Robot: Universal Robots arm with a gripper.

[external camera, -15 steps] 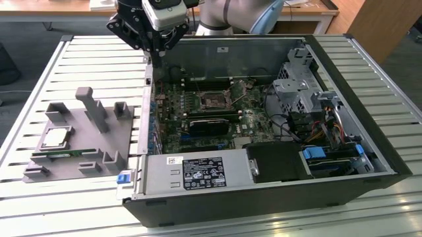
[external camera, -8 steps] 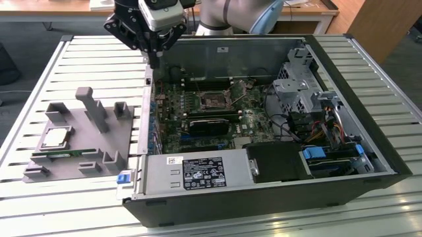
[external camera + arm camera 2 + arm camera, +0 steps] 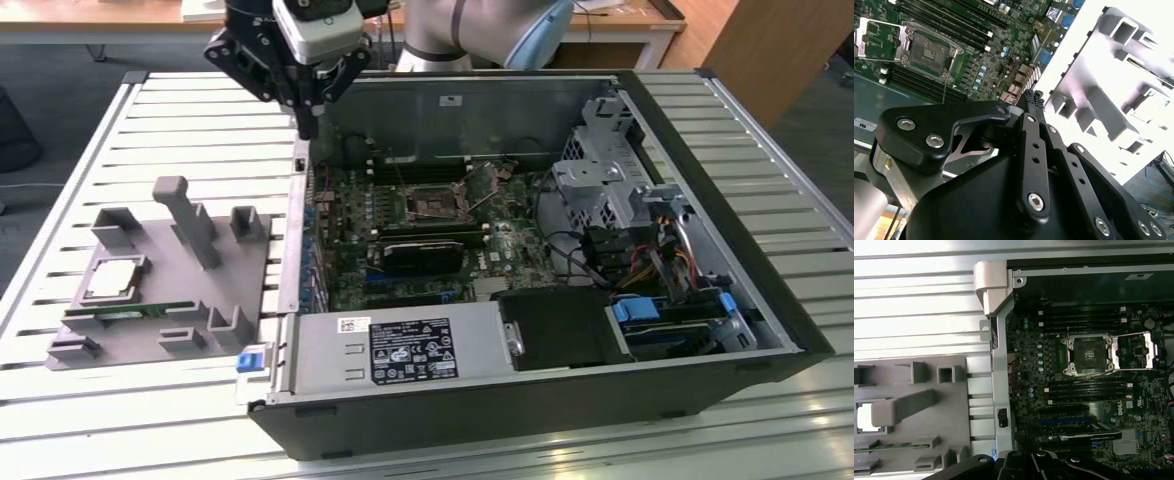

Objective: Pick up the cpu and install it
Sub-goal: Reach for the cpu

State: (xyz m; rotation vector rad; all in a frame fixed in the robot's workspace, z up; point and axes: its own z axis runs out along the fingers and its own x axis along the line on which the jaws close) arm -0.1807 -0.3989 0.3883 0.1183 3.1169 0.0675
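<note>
Hand above the case wall, cpu in its tray

The hand [image 3: 304, 128], fingers pressed together on nothing, hangs over the open computer case's [image 3: 441, 110] wall beside the grey tray [image 3: 158, 285]. The cpu [image 3: 114, 278] lies flat in that tray, toward the counter's [image 3: 200, 130] edge at the exterior view's left, well apart from the hand.
</note>
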